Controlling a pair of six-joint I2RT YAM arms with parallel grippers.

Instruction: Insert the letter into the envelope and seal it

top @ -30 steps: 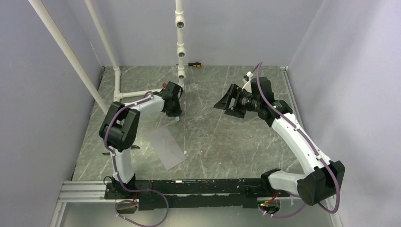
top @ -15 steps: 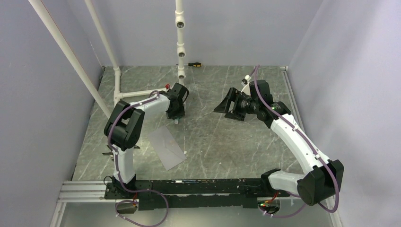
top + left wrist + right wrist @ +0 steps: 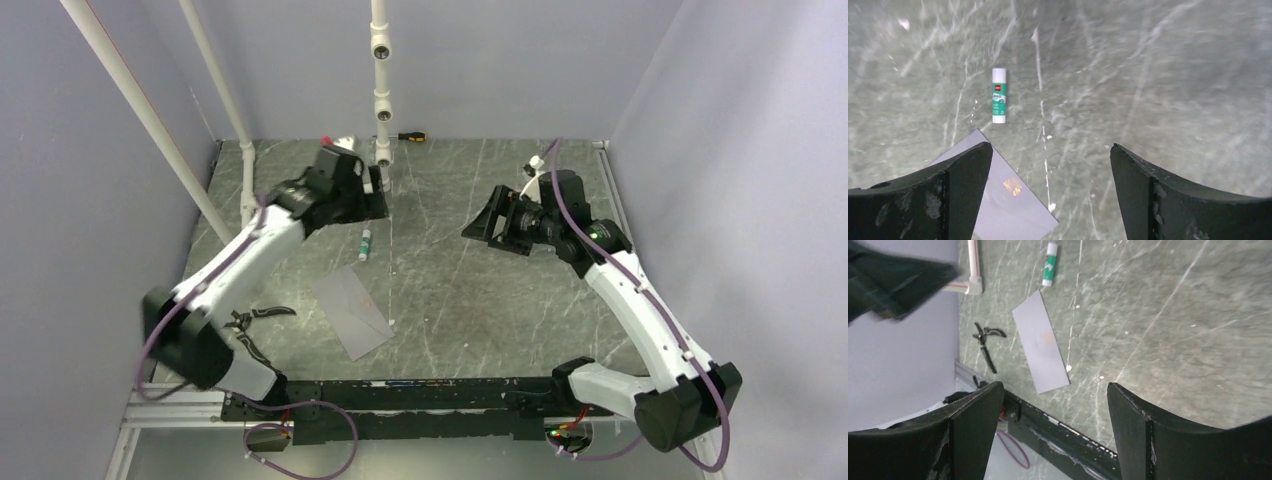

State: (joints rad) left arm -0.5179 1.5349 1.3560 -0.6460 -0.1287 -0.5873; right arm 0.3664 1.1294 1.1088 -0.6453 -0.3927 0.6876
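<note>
— Where is the envelope?
— The envelope [image 3: 352,312] lies flat on the table [image 3: 470,300], on its left half toward the near edge, skewed to the table's sides. Nothing touches it.
— And the letter?
— I cannot make it out as a sheet of its own. Only a faint orange patch shows on the envelope's grey face.
— The left gripper?
— The left gripper [image 3: 1049,150] hangs above the table beyond the envelope, its jaws spread wide with nothing between them. A glue stick [image 3: 999,95] lies under it, near the envelope's far corner but not touching.
— The right one?
— The right gripper [image 3: 1054,387] hangs high on the right, well apart from the envelope, jaws open and gripping nothing.
— Anything else?
— A small black tool [image 3: 980,337] lies near the left edge, and a screwdriver [image 3: 410,135] by the far wall.
</note>
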